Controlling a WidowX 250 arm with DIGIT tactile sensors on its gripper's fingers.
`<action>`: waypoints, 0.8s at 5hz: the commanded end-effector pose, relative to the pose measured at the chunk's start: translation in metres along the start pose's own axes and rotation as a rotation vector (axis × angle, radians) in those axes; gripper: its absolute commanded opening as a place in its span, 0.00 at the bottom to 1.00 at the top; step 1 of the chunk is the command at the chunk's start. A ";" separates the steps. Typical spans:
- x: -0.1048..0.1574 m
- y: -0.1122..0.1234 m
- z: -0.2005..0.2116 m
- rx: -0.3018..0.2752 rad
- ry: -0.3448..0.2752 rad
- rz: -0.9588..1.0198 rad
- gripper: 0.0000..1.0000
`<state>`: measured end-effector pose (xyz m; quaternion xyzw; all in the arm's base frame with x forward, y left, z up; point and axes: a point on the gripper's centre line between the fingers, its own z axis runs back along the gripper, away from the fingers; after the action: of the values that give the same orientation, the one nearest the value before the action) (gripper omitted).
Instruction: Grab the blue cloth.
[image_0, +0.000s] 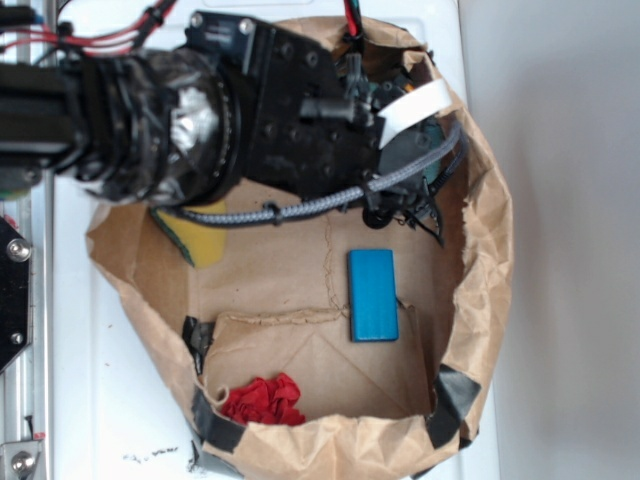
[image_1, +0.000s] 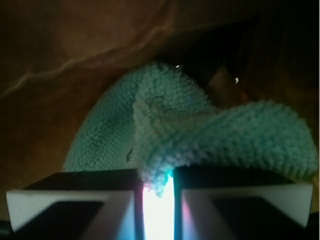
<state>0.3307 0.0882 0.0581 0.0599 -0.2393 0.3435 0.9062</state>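
Two pale fingers (image_1: 75, 207) of the tool (image_1: 157, 210) pinch a fold of the blue cloth (image_1: 200, 130); cloth bunched, long axis unclear, at the paper bag's (image_0: 480, 260) far corner; white desk (image_0: 90, 400) beneath; blue block (image_0: 372, 295) mid-bag.

Layout inside the paper bag (image_0: 480, 300)

The block (image_0: 372, 295) was laid on the bag floor near the middle, the crumpled rag (image_0: 265, 400) nearer the lower edge, the sponge (image_0: 195, 235) at the left wall. The cloth (image_1: 170, 130) was pinched in the pincer (image_1: 159, 192) at the far wall.
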 end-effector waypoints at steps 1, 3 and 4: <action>0.010 -0.015 0.056 -0.145 0.183 -0.346 0.00; -0.012 -0.017 0.104 -0.221 0.253 -0.534 0.00; -0.022 -0.013 0.132 -0.246 0.266 -0.641 0.00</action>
<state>0.2698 0.0274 0.1468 -0.0211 -0.1041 0.0345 0.9937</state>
